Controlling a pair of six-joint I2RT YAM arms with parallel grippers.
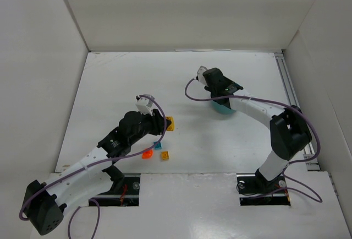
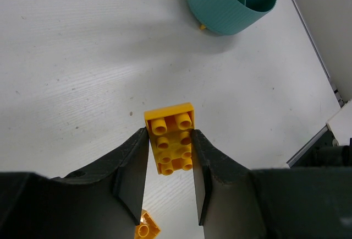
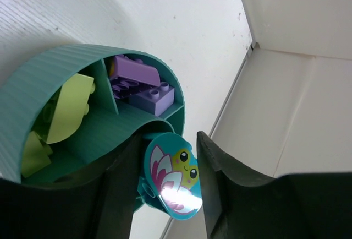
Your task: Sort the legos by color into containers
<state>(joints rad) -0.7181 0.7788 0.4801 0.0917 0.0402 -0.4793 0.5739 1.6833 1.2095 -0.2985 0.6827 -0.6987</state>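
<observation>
In the left wrist view my left gripper [image 2: 169, 133] is shut on a yellow lego [image 2: 171, 140], studs facing the camera, held above the table. From above, that gripper [image 1: 163, 123] sits mid-table with the yellow lego [image 1: 170, 122] at its tip. The teal container [image 3: 33, 90] has inner dividers. Purple legos [image 3: 144, 87] fill one compartment and pale green legos [image 3: 69, 109] another. My right gripper [image 3: 169, 140] hangs at the container's rim, its jaws against both sides of an oval blue lego [image 3: 173, 175] printed with a frog and flower. Overhead, the right gripper [image 1: 219, 98] covers most of the container [image 1: 224, 109].
An orange lego [image 1: 147, 153], a small teal lego [image 1: 157, 146] and another yellow lego [image 1: 164, 156] lie on the table just below my left gripper. White walls enclose the table on three sides. A metal rail [image 1: 286, 85] runs along the right edge.
</observation>
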